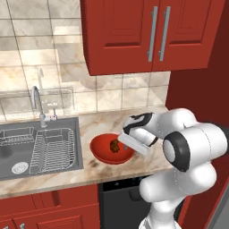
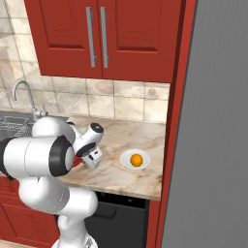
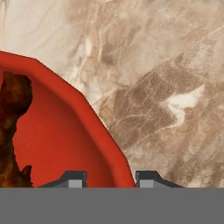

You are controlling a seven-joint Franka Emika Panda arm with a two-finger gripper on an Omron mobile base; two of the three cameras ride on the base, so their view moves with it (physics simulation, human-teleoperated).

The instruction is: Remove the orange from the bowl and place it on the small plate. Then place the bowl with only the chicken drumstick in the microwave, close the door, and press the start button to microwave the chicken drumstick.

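The red bowl sits on the marble counter right of the sink, with the dark brown chicken drumstick inside it. In the hand view the bowl's rim curves down between my fingertips, and the drumstick lies at the left. My gripper is open and narrowed: one tip is inside the bowl with a gap to the wall, the other is at the outer edge. It reaches the bowl's right rim. The orange rests on the small white plate. The microwave and its door are out of view.
A steel sink with a dish rack and a faucet lies left of the bowl. Red wall cabinets hang overhead. A dark appliance front sits under the counter. A tall grey panel bounds the right side.
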